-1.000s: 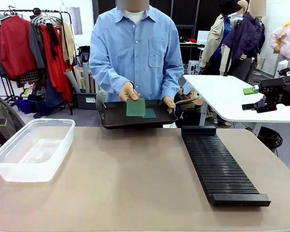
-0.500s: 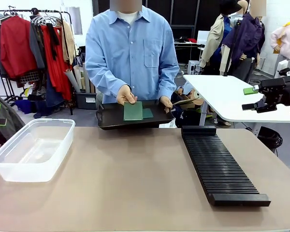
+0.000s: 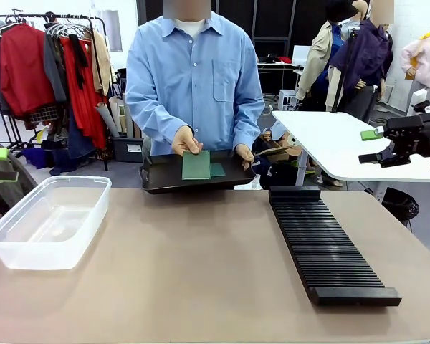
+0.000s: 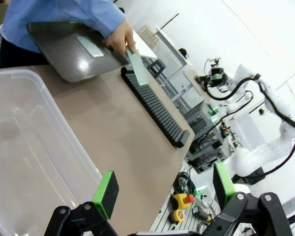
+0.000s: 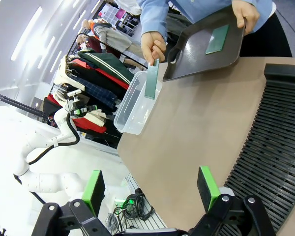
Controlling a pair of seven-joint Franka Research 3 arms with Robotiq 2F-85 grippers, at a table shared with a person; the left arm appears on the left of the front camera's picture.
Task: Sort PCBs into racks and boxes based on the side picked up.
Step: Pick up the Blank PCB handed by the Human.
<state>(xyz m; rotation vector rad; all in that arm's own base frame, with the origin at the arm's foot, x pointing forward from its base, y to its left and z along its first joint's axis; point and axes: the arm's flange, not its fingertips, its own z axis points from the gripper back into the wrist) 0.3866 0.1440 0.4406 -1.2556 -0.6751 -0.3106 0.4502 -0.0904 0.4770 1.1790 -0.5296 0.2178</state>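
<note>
Now the left fingers (image 4: 106, 193) stand spread and empty, the box (image 4: 19, 147) just ahead; the right fingers (image 5: 208, 188) are spread too, the rack (image 5: 275, 142) ahead. Far beyond both, a person's hand (image 5: 153, 45) pinches a PCB (image 5: 151, 78) by the tray (image 5: 196, 54).

The box (image 3: 29, 251) at the near left is clear, glossy plastic, smooth and faintly cloudy at its walls. The rack (image 3: 322, 244) on the right is matt black, plastic by its look, its top closely ribbed. The counter (image 3: 201, 272) is smooth, matt tan. The person's tray (image 4: 59, 54) is black with a sheen that catches light. The held circuit board (image 3: 196, 165) is smooth pale green; the smaller circuit board (image 3: 218, 169) in the tray is darker. The shirt (image 3: 193, 79) is light blue cloth. The left claw (image 4: 164, 187) has matt black fingers with green pads (image 4: 106, 191).
</note>
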